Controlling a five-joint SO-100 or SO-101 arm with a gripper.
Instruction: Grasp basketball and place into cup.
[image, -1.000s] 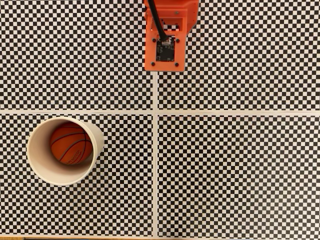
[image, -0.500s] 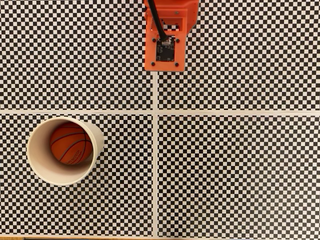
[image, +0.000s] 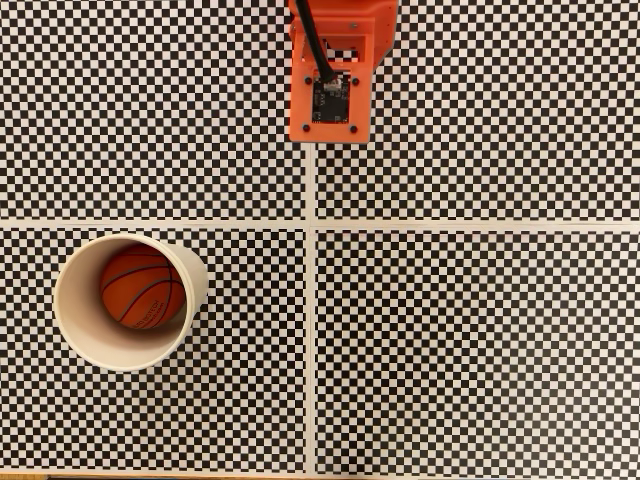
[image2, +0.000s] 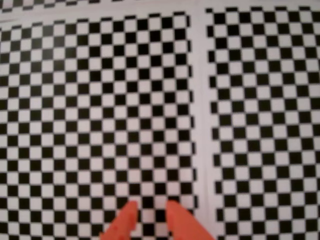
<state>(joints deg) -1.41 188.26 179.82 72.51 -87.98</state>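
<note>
In the fixed view the ball (image: 141, 289) sits inside the cup (image: 75, 333), which stands upright with its mouth to the camera, down and left of my orange base (image: 330, 118) on the checkered mat (image: 480, 340). The ball's seams run slantwise; being round, it has no long axis. My wrist view shows neither ball nor cup, only mat and my gripper (image2: 152, 206), its two orange fingertips (image2: 125, 220) slightly parted with nothing between them.

Black-white checkered mat (image: 480, 350), pale seams (image: 311, 300); wrist view blurry.
</note>
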